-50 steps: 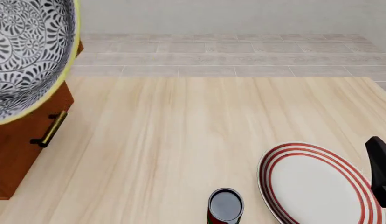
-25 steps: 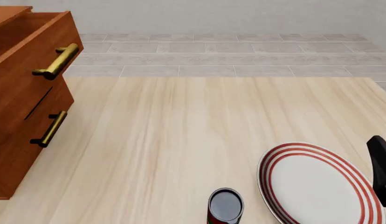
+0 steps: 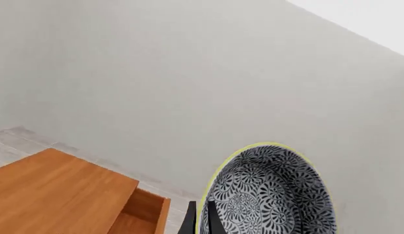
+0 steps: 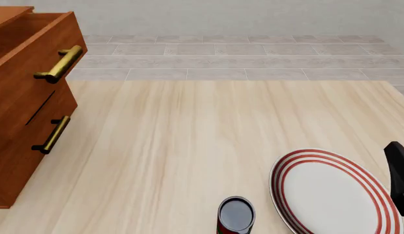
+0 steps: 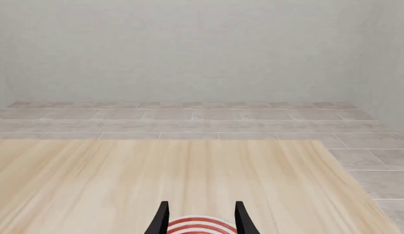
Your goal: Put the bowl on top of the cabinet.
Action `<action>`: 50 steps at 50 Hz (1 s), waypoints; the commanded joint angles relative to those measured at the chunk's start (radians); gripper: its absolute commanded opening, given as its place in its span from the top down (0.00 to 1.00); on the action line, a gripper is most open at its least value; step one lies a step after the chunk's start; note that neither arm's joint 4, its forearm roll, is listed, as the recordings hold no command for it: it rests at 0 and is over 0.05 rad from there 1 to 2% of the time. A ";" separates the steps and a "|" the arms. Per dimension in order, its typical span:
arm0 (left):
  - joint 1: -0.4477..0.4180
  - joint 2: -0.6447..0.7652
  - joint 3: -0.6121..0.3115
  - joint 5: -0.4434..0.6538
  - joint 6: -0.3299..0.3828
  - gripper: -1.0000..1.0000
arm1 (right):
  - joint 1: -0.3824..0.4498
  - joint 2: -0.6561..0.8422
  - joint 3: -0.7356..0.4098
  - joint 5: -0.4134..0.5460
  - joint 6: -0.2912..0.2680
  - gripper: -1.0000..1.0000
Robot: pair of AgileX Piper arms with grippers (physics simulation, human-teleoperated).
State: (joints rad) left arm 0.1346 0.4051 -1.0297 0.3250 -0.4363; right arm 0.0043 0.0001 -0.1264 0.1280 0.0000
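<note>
In the left wrist view the bowl (image 3: 270,195), white with a dense dark swirl pattern and a thin yellow rim, is held tilted in the air. My left gripper (image 3: 200,222) is shut on its rim, one dark finger on each side. Below and beside it lies the flat top of the reddish-brown cabinet (image 3: 52,190), with its top drawer (image 3: 142,214) pulled out. In the front view the cabinet (image 4: 23,102) stands at the table's left edge; the bowl and left gripper are out of that view. My right gripper (image 5: 202,207) is open and holds nothing, just above the plate's edge.
A flat white plate with red rings (image 4: 332,192) lies at the front right of the table. A dark can (image 4: 236,214) stands just left of it at the front edge. Part of my right arm (image 4: 398,178) shows at the right edge. Brass handles (image 4: 59,64) stick out from the drawers.
One second ago the bowl filled the front view's upper left, hiding the cabinet's upper part. It has since left that view upward, uncovering the open top drawer. The right arm is still.
</note>
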 commanded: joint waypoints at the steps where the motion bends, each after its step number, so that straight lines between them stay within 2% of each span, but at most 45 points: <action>1: 0.180 0.032 0.013 -0.083 -0.095 1.00 | 0.000 0.000 0.000 0.000 0.000 0.00; 2: 0.258 0.085 -0.017 -0.051 -0.072 1.00 | 0.000 0.000 0.000 0.000 0.000 0.00; 3: 0.220 0.058 -0.001 -0.081 -0.089 1.00 | 0.000 0.000 0.000 0.000 0.000 0.00; 6: 0.277 0.063 0.020 -0.115 -0.151 1.00 | 0.000 0.000 0.000 0.000 0.000 0.00; 12: 0.335 0.083 0.025 -0.125 -0.177 1.00 | 0.000 0.000 0.000 0.000 0.000 0.00; 28: 0.401 0.124 0.044 -0.124 -0.230 1.00 | 0.000 0.000 0.000 0.000 0.000 0.00; 35: 0.378 0.139 0.040 -0.095 -0.195 1.00 | 0.000 0.000 0.000 0.000 0.000 0.00; 39: 0.395 0.147 0.040 -0.099 -0.200 1.00 | 0.000 0.000 0.000 0.000 0.000 0.00; 50: 0.465 0.135 0.066 -0.114 -0.297 1.00 | 0.000 0.000 0.000 0.000 0.000 0.00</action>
State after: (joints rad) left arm 0.5512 0.5439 -0.9748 0.2223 -0.6866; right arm 0.0044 0.0001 -0.1265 0.1282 0.0000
